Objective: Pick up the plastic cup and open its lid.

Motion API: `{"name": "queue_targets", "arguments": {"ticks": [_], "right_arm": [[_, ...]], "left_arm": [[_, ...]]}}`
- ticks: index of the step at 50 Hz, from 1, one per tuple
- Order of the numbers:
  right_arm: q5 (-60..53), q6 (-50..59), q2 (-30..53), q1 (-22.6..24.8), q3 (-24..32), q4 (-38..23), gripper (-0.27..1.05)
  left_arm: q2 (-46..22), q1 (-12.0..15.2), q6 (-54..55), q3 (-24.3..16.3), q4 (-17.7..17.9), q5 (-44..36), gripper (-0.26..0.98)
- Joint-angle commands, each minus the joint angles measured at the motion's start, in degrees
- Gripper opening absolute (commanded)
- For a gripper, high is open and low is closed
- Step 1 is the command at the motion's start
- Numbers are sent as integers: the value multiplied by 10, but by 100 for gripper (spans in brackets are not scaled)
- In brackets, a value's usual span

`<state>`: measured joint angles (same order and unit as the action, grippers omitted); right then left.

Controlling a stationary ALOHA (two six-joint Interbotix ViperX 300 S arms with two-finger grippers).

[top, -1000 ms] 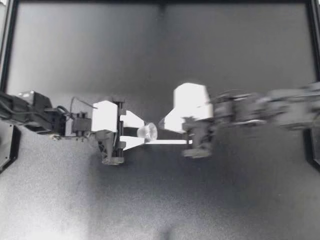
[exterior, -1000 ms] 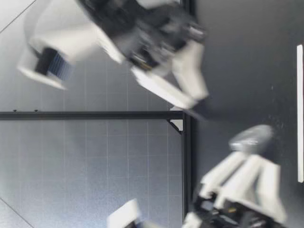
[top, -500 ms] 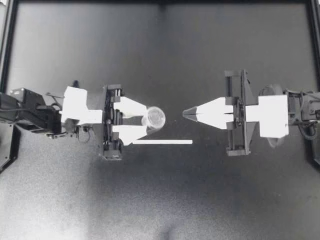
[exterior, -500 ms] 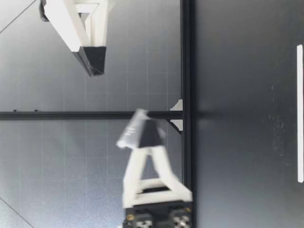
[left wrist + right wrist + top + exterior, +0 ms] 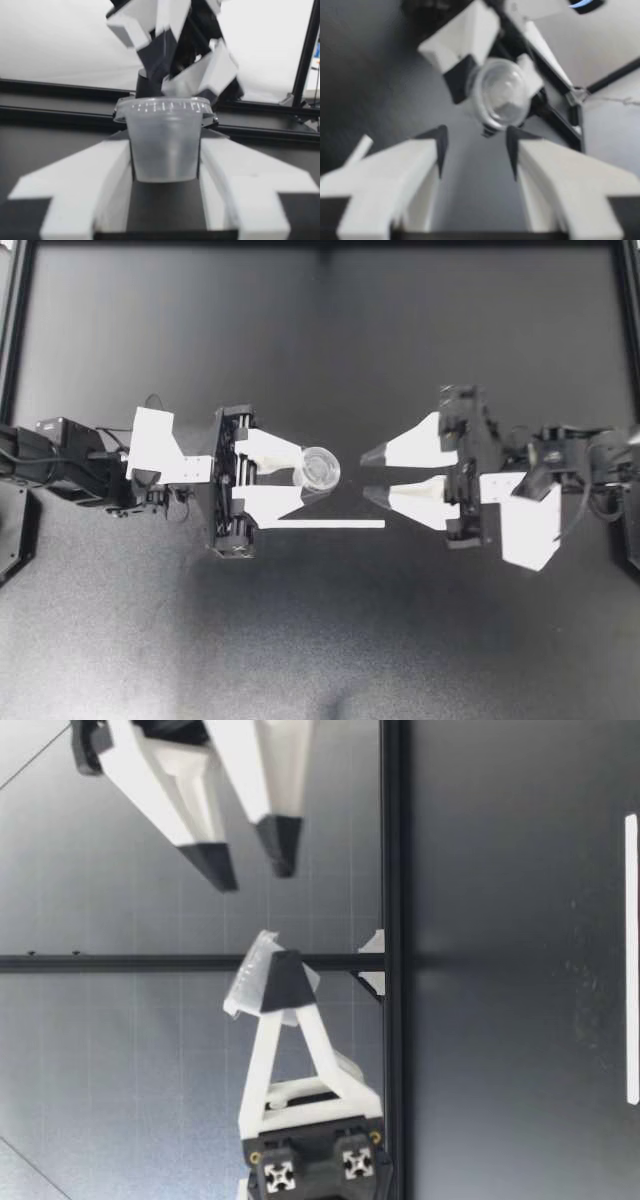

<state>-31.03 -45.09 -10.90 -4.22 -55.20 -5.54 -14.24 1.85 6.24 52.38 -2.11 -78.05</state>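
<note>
From above, both arms run off the edges behind my left claw point(image 5: 302, 475) and my right claw point(image 5: 364, 476), and the left claw's fingers point(image 5: 270, 452) cover the plastic cup's point(image 5: 321, 468) sides. In the low view a dark pad point(image 5: 285, 982) hides most of the cup, and the right claw is cut off behind its fingers point(image 5: 265, 770). In the left wrist view the right claw is blurred, its tips probably behind the lid point(image 5: 165, 106). The right wrist view smears the cup ahead of the claw.

We count one plastic cup point(image 5: 320, 468), one lid point(image 5: 165, 106), our two grippers, left gripper point(image 5: 304, 475) and right gripper point(image 5: 367, 476), one white strip point(image 5: 330, 524)
</note>
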Motion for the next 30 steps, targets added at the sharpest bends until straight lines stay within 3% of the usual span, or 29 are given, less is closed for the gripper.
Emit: {"name": "queue_targets", "arguments": {"ticks": [1,12,30], "right_arm": [[-8,-33,5,0,20,4,53],[-18,-115,21,0,37,25,53],[-24,-124,36,-1,47,36,53]], "left_arm": [[8,0,2,-10,1,-3,16],[8,0,8,-13,0,-3,16],[7,0,10,-15,-6,-3,16]]}}
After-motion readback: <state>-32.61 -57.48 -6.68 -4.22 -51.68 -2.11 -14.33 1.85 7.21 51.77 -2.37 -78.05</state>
